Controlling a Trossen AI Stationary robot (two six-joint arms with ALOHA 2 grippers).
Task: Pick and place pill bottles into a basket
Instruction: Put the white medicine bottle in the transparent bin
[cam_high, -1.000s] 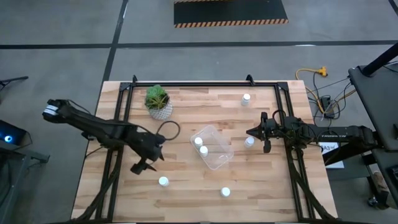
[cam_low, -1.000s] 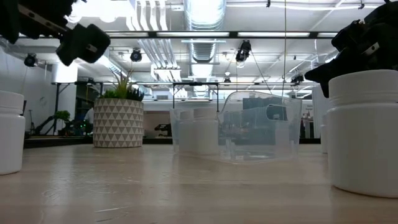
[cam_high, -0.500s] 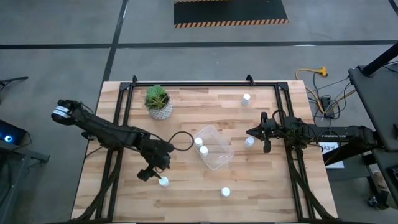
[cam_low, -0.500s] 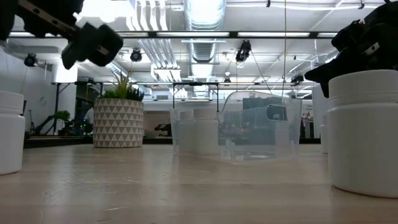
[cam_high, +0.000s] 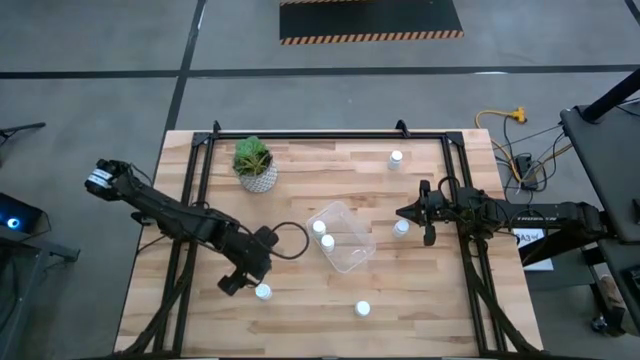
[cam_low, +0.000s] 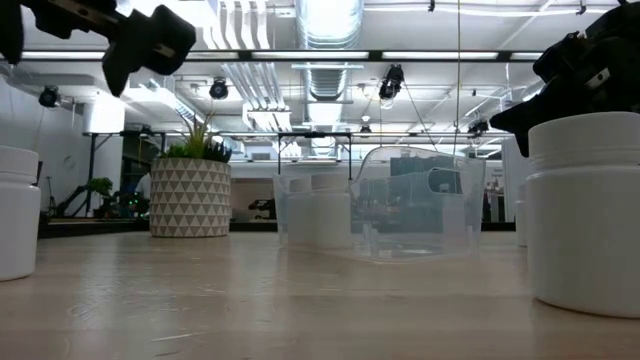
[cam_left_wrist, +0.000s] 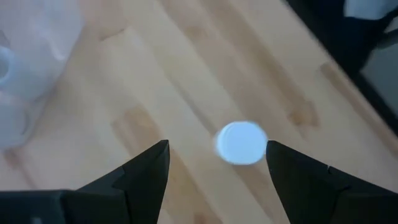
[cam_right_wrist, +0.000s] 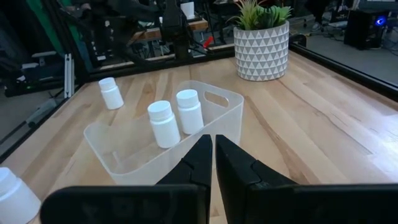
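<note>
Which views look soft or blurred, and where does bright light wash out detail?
Left wrist view: the pill bottle cap, the table and the basket are soft.
Low view: ceiling lamps glare white; the near bottle looms large.
Right wrist view: crisp on the two bottles in the basket.

Bright and even from ceiling lamps (cam_low: 330, 20) above; soft blur over the worktop (cam_left_wrist: 186, 93) in the left wrist view
</note>
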